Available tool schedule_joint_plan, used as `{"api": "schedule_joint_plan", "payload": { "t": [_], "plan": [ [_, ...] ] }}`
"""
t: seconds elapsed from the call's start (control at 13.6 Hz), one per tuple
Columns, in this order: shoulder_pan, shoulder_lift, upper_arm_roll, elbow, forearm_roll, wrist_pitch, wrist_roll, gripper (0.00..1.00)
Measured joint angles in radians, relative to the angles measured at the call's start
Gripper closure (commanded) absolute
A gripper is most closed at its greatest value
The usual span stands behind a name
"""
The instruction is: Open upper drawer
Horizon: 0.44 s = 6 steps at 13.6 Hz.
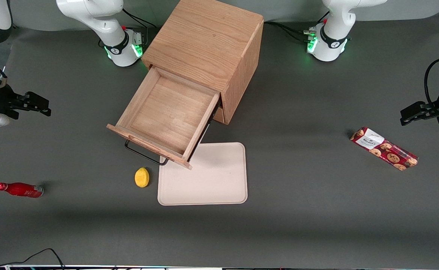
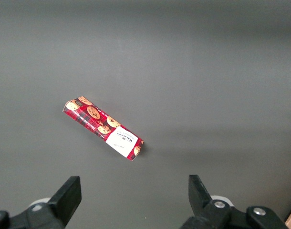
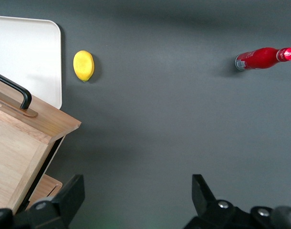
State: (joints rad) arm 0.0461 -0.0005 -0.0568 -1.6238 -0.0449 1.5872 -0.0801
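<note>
- Overall, the tall light-oak cabinet point(image 1: 208, 48) stands mid-table between the two arm bases, its front turned toward the working arm's end and somewhat toward the front camera.
- Its upper drawer point(image 1: 167, 112), a shallow light-wood box with a flat front panel, is drawn well out and is empty; judged from this, the task looks complete or nearly so.
- Handling judgement: the box is rigid and probably light, carried on dark side runners, so it should slide straight with modest force; a sideways pull could bind it.
- The flat cream rectangular tray point(image 1: 204, 174) lies on the dark table point(image 1: 316, 210), nearer the front camera; the drawer front overhangs one corner.
- The long thin black bar handle point(image 1: 144, 153) runs along the drawer front, standing clear of the wood; it is the one sound place to take hold, best at mid-length.
- The right arm's black two-finger gripper point(image 1: 41, 107) hangs at the working arm's end, well apart from the handle, fingers point(image 3: 205, 191) spread and holding nothing.
- The red bottle point(image 1: 20, 189) lies on its side near that end.
- The small yellow lemon point(image 1: 141, 177) rests just beside the tray.
</note>
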Motion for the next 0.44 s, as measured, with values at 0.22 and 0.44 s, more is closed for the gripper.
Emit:
{"api": "schedule_joint_plan", "payload": {
  "t": [0.22, 0.44],
  "plan": [
    [0.000, 0.000, 0.000, 0.006, 0.001, -0.003, 0.001, 0.00],
    [0.000, 0.004, 0.000, 0.041, 0.002, -0.038, 0.004, 0.00]
  ]
}}
